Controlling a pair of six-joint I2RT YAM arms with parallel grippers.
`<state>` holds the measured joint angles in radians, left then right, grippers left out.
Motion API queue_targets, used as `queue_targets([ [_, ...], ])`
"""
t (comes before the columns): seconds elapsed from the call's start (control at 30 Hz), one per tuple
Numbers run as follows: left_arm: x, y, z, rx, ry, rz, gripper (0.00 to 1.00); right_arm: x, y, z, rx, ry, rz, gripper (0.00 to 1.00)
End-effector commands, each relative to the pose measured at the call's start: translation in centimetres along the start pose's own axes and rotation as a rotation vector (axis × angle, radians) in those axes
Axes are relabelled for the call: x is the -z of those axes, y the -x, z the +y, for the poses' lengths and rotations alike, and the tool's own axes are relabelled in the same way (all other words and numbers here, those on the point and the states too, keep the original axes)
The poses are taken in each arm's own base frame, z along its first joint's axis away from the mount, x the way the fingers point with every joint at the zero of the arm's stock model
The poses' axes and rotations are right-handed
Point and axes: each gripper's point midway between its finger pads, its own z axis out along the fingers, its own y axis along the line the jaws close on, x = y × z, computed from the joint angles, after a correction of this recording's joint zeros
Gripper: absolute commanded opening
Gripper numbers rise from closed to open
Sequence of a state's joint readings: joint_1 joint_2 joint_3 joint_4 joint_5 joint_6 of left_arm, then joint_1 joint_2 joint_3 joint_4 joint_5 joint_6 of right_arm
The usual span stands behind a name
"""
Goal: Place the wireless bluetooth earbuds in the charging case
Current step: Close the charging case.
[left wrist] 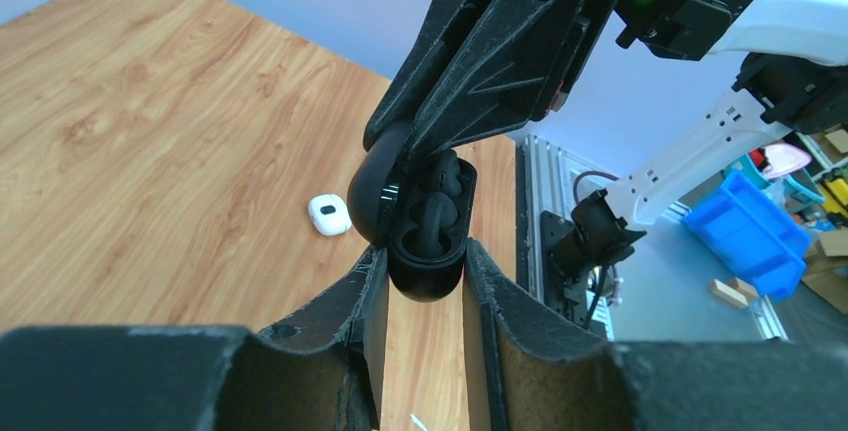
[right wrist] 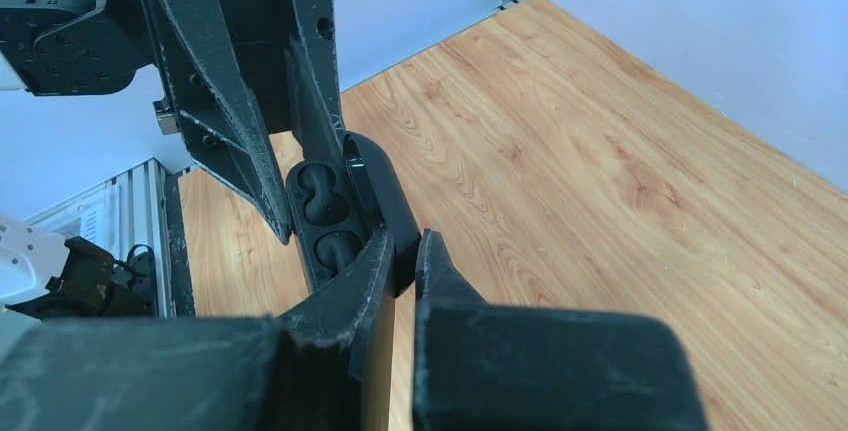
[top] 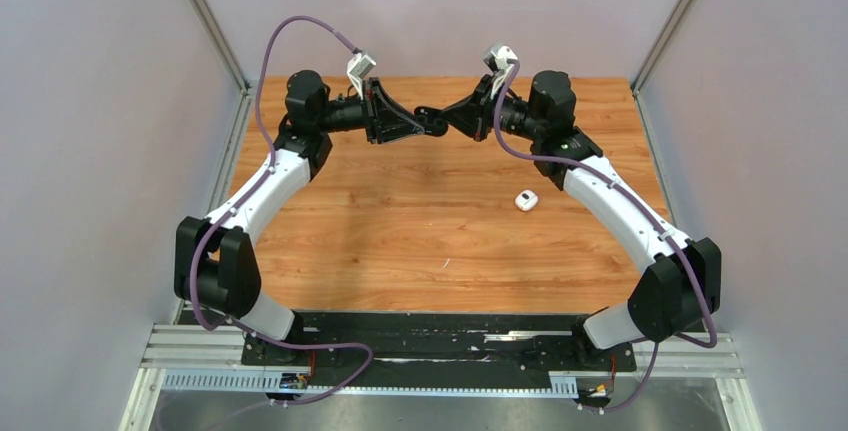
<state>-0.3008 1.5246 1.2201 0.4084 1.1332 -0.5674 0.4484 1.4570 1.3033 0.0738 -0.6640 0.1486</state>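
Observation:
A black charging case (left wrist: 428, 271) hangs open in the air above the far middle of the table. My left gripper (left wrist: 426, 256) has its two fingers pressed against both sides of the case's body. My right gripper (right wrist: 405, 241) is shut on the case's raised lid (right wrist: 385, 191). From above, the left gripper (top: 432, 128) and right gripper (top: 428, 112) meet tip to tip. The two wells (right wrist: 325, 216) face the right wrist camera. Black on black, I cannot tell whether earbuds sit in them. No loose earbuds show.
A small white closed case (top: 526, 200) lies on the wooden table (top: 400, 241) right of centre, near the right arm's forearm; it also shows in the left wrist view as a white case (left wrist: 328, 214). Grey walls stand on three sides.

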Motion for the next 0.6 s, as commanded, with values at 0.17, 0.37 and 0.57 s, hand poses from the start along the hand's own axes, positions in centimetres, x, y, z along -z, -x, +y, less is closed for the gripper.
queue_targets([
  [0.17, -0.5, 1.5, -1.4, -0.070, -0.073, -0.010, 0.01, -0.2, 2.1, 1.1, 0.065, 0.052, -0.048, 0.02],
  [0.37, -0.2, 1.0, -2.2, -0.100, -0.118, 0.010, 0.00, 0.5, 2.7, 0.8, 0.104, 0.031, -0.036, 0.22],
  [0.57, 0.0, 0.3, -3.1, -0.146, -0.144, 0.023, 0.00, 1.1, 4.2, 0.6, 0.068, 0.022, -0.041, 0.27],
])
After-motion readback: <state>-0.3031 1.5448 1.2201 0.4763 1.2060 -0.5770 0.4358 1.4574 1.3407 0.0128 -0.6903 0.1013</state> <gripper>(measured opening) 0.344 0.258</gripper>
